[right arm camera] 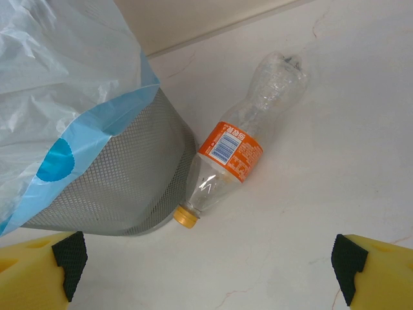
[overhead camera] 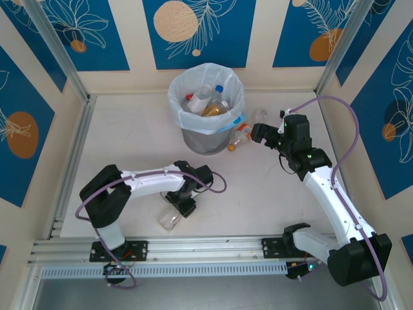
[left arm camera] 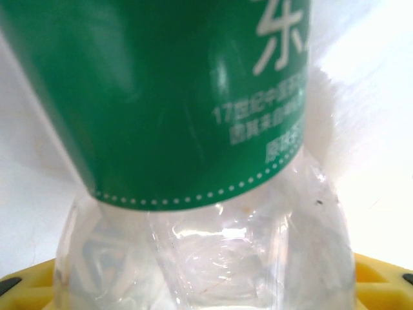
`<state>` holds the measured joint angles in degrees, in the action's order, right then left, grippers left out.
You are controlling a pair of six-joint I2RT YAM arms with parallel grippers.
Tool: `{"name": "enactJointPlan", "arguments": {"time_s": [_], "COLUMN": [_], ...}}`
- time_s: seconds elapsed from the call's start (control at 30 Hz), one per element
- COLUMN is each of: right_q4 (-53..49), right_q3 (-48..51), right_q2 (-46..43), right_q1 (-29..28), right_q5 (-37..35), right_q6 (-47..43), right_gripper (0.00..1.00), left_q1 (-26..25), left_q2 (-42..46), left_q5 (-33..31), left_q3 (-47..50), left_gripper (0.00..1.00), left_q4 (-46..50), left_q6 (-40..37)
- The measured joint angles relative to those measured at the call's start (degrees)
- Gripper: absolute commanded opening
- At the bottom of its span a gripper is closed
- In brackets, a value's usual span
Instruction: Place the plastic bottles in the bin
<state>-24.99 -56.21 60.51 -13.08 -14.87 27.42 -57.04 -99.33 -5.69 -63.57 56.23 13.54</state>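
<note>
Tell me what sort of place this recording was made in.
Probably a lab robot test cell: aluminium frame posts enclose a white table, printed blue wall panels form a backdrop, and a left arm and right arm are bolted to its near rail.

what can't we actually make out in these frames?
- Left wrist: the far end of the green-label bottle is cut off by the top edge.
- Top external: whether the left gripper clamps that bottle; its own arm covers the fingers.
- Top external: how many bottles lie in the bin; they overlap and are small.
</note>
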Motion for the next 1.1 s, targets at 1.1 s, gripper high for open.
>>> {"name": "enactJointPlan", "arguments": {"time_s": [1.1], "right_q4": [11.4], "right_q3": [9.2], "right_q2": [-6.7], "right_q1": [1.1], "right_q5": [1.5], "right_q6": [4.5], "right_gripper": [1.00], "left_q1": [0.3], "left_q2": [0.2], "left_q5": [1.2], "left_q3": [-14.3], "left_gripper": [0.54], "left_q4": [-23.7], "left_q6": [-7.9]}}
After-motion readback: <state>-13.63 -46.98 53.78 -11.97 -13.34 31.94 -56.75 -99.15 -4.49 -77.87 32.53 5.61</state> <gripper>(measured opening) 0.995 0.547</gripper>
